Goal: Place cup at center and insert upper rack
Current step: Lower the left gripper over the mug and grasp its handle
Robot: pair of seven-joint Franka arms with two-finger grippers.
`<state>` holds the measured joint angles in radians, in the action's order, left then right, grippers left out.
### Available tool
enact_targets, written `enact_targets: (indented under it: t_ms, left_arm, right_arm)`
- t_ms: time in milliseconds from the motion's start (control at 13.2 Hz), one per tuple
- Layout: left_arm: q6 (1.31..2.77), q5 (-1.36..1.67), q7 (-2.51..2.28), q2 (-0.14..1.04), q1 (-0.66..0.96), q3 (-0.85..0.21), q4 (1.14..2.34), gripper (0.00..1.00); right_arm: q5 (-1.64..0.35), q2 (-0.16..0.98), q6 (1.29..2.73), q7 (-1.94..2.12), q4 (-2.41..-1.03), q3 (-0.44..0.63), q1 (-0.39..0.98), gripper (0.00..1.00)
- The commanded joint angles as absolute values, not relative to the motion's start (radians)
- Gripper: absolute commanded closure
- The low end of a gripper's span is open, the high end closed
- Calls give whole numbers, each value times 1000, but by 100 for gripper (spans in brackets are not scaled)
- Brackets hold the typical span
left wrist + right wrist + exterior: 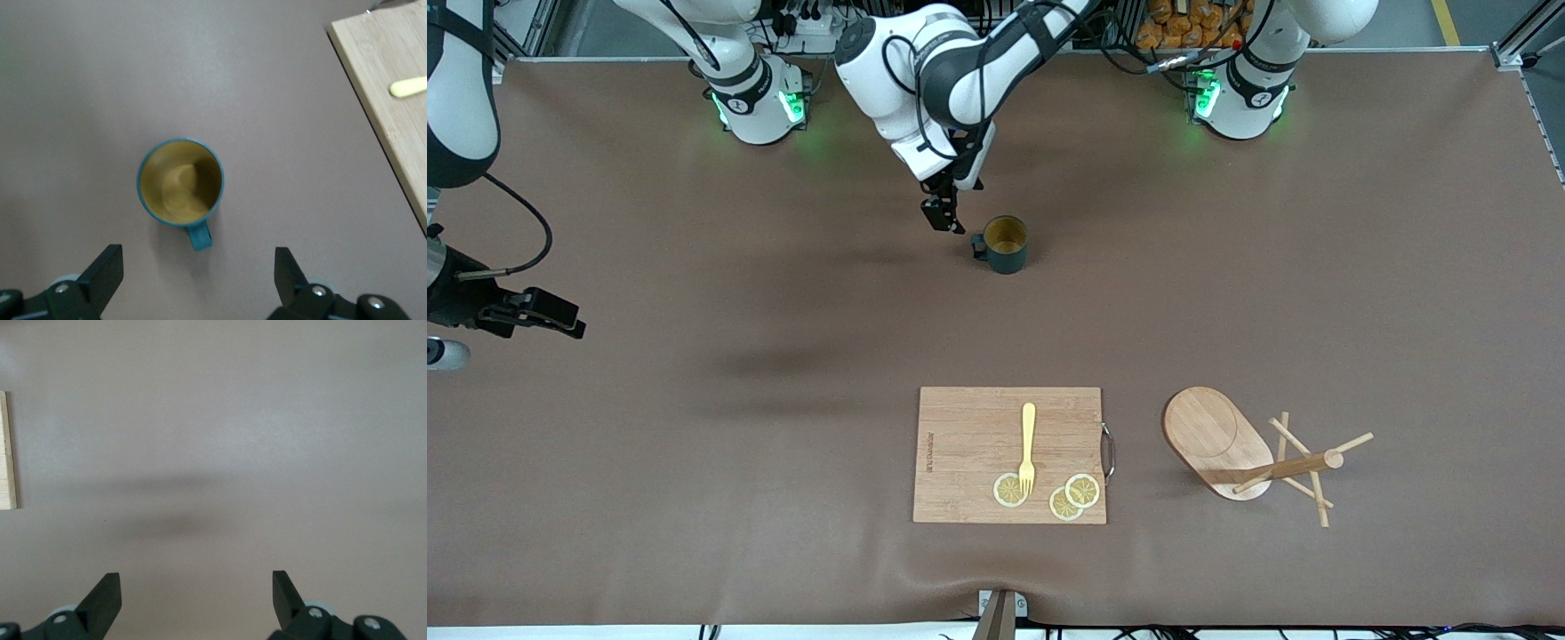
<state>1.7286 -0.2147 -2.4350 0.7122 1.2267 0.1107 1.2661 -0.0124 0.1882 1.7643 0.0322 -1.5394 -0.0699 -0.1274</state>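
Observation:
The dark teal cup (1005, 242) stands upright on the brown table, its tan inside showing and its handle turned toward the right arm's end. My left gripper (943, 218) hangs open just beside that handle. In the left wrist view the cup (180, 181) lies ahead of the open left gripper (199, 277), not between the fingers. The bamboo upper rack (1227, 444) lies tipped on its side near the front camera, toward the left arm's end, post and pegs pointing sideways. My right gripper (560, 320) waits open above bare table at the right arm's end; the right wrist view shows this gripper (197, 597) empty.
A rectangular wooden cutting board (1009, 455) lies near the front camera, beside the rack, with a yellow fork (1028, 444) and lemon slices (1074, 496) on it. Its edge shows in the left wrist view (393, 120) and in the right wrist view (7, 450).

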Motion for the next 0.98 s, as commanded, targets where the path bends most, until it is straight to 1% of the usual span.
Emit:
enact_targets:
  t_ms: [0, 151, 681, 757, 909]
  left_arm:
    - [1765, -230, -2445, 771, 1259, 140, 1221, 0]
    - [1818, -232, -2470, 793, 1270, 144, 1221, 0]
    - [1836, -235, -2484, 856, 1272, 147, 1226, 0]
    - [1836, -235, -2484, 867, 1272, 147, 1227, 0]
    - [1830, -236, -2484, 876, 1272, 146, 1233, 0]
  right_arm:
    - [8, 150, 1769, 18, -1571, -22, -66, 0]
    - [6, 150, 1772, 20, -1572, 37, -8, 0]
    - [-6, 156, 1766, 20, -1569, 38, -9, 0]
    - [-6, 156, 1747, 23, -1568, 38, -9, 0]
    - [-8, 169, 1640, 18, -1551, 38, -17, 0]
